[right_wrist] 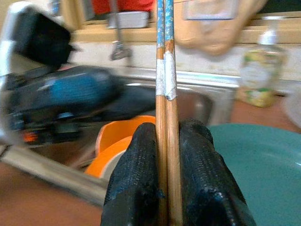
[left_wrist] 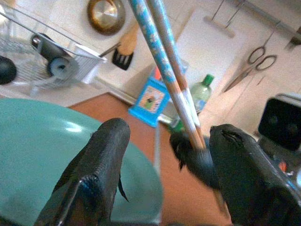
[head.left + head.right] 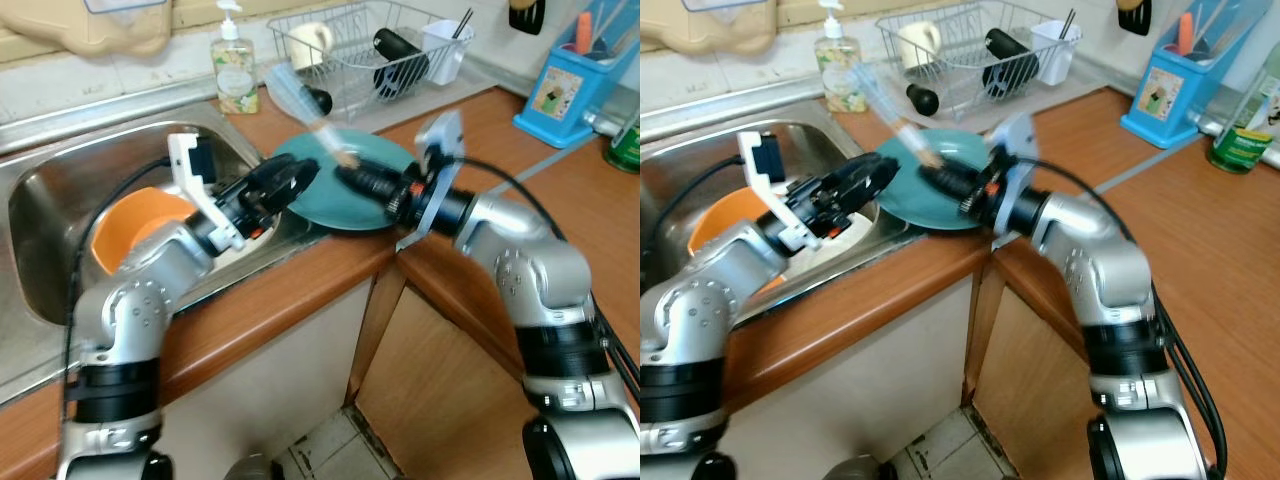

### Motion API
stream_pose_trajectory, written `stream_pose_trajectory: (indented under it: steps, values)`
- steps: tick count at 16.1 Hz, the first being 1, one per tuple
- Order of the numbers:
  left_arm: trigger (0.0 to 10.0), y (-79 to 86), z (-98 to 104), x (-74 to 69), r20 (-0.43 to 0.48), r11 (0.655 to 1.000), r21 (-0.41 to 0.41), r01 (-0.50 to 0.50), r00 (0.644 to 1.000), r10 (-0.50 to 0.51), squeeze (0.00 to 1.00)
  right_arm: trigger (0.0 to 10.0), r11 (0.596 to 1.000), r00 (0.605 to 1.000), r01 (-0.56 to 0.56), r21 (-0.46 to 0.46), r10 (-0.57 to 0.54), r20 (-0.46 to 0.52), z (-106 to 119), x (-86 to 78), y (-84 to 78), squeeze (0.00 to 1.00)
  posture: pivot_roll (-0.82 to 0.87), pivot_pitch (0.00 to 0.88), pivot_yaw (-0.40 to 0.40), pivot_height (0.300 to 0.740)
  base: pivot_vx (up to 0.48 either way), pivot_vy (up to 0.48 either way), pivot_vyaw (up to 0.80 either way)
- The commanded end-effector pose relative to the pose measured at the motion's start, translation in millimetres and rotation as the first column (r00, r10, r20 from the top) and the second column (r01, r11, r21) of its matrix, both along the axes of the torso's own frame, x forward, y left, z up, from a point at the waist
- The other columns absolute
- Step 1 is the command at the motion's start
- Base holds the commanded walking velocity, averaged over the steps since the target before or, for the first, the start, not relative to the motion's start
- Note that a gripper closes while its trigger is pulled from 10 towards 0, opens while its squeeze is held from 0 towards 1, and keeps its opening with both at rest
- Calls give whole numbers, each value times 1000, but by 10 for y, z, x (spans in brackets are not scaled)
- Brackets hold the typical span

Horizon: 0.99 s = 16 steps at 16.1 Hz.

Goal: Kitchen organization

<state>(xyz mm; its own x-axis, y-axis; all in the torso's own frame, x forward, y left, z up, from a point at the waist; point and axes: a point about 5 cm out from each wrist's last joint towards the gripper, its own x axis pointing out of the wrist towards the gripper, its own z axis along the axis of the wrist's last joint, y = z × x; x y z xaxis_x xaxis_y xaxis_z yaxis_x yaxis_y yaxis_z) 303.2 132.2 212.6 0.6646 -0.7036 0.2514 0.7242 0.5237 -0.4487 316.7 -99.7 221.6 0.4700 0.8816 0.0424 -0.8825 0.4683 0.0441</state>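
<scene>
A round teal plate (image 3: 335, 208) lies on the wooden counter at the sink's right rim. My right gripper (image 3: 348, 172) hovers over the plate, shut on a pair of wooden chopsticks (image 3: 303, 105) with blue patterned tops. The sticks slant up and away towards the soap bottle and look blurred. In the right wrist view the two fingers (image 1: 136, 174) pinch the chopsticks (image 1: 164, 80) upright. My left gripper (image 3: 298, 176) reaches in from the sink side at the plate's left edge. It is open, and the chopsticks (image 2: 162, 61) stand beyond its spread fingers (image 2: 106, 155).
An orange bowl (image 3: 140, 220) sits in the steel sink (image 3: 60, 170). A soap bottle (image 3: 233, 65) and a wire dish rack (image 3: 370, 50) with a mug, a black bottle and a white cup stand behind. A blue utensil holder (image 3: 575, 85) is at far right.
</scene>
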Motion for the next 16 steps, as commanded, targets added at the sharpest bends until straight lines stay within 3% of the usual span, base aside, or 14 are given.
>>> stream_pose_trajectory:
  steps: [1, 4, 5, 16]
  values:
    - [10000, -33, 60, 18, -10, 997, -71, 22, 1000, -23, 0, 0, 998, 998, -62, -21, 62, 1, -14, -79, 63, 0, -10, 0, 54, 740, 0, 0, 0]
    - [10000, -90, 97, -15, -7, 990, -116, 74, 997, -76, 0, 0, 996, 997, -80, -43, 80, 5, -46, -107, 93, 0, -7, 0, 53, 740, 0, 0, 0]
    - [0, -98, 96, -30, -7, 988, -123, 92, 996, -93, 0, 0, 995, 996, -93, -42, 94, 8, -39, -127, 114, 0, -8, 0, 53, 740, 0, 0, 0]
    - [0, -90, 123, -82, 21, 979, -160, 126, 992, -124, 0, 0, 997, 997, -75, -24, 75, -12, -12, -93, 146, 0, -5, 0, 54, 740, 0, 0, 0]
